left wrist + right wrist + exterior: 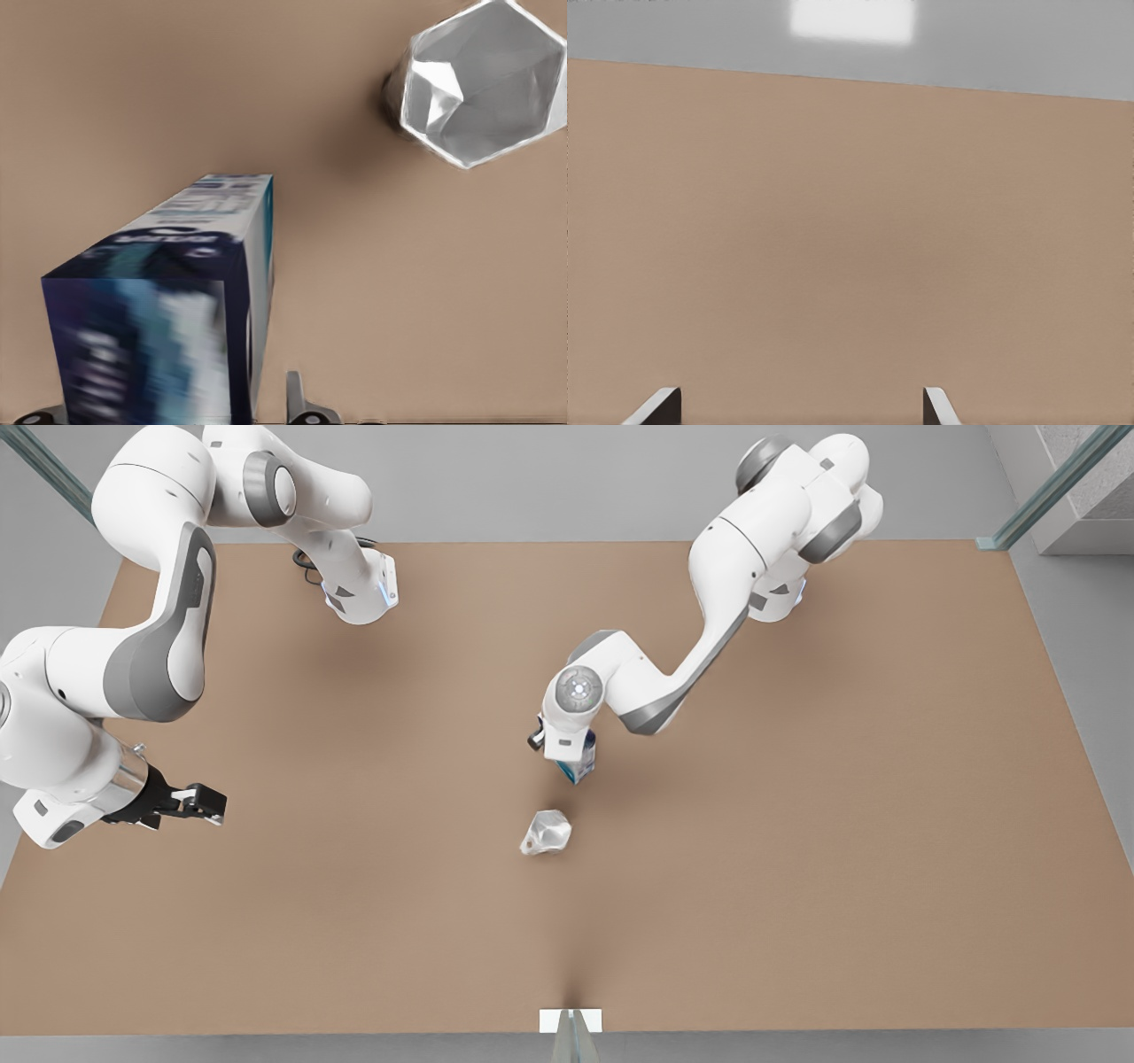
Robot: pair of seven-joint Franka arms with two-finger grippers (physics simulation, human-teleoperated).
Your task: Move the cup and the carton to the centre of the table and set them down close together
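— Now, holding what? 
— Left gripper [574, 766] open around small dark blue and white box carton [168, 310], standing on big flat brown table [797, 824].
— And shiny grey-white cup [546, 833]? 
— Just beside, nearer table's front edge. Right gripper [202, 802] wide open, waiting far off.

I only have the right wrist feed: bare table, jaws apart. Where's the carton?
Observer: The carton sits between the jaws of the left gripper, near the middle of the table.
Operator: And the cup?
Observer: The cup lies on the table just below the carton in the front view. It is close to the carton but not touching it, and neither gripper holds it.
Operator: Where is my gripper relative to them?
Observer: The right gripper waits far off at the front view's left edge, well away from both.
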